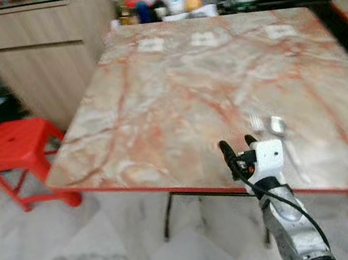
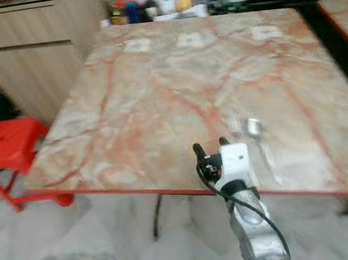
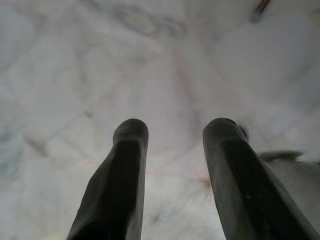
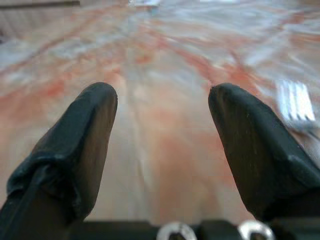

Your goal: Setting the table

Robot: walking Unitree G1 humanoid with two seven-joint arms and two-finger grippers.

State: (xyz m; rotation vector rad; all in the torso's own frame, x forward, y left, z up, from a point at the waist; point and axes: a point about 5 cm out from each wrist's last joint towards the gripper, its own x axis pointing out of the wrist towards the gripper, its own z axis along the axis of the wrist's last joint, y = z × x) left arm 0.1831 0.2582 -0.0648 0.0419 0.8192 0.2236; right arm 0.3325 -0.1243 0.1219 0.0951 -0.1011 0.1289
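Table: I see a marble-patterned table [image 1: 175, 96] with a red edge across the middle of the left eye frame, its near edge running from lower left toward lower right.
Right gripper: my right gripper [image 1: 240, 150] stands in the lower middle of the frame, over the table's near edge. Its two black fingers are spread well apart with nothing between them; in the right wrist view [image 4: 162, 150] only bare marble shows in the gap.
Fork: a fork [image 1: 256, 123] lies on the table just beyond and right of my right gripper, apart from the fingers. Its tines also show at the right edge of the right wrist frame [image 4: 296, 102].
Spoon: a spoon [image 1: 278, 126] lies just beside the fork, on its right, bowl toward the far side.
Left gripper: in the left wrist view my left gripper [image 3: 172, 150] points at pale marbled floor [image 3: 100, 65], fingers parted and holding nothing.
Containers: a blurred cluster of jars and bottles [image 1: 159, 8] sits past the table's far edge, top middle of the frame; I cannot tell what is in them.
Writing: too blurred to read on anything. Three pale squares [image 1: 208, 38] lie along the far part of the table; I cannot tell what they are.
Stool: a red plastic stool [image 1: 18, 147] stands on the floor at the left, beside the table.
Cabinet: a light wood cabinet [image 1: 39, 53] fills the upper left.
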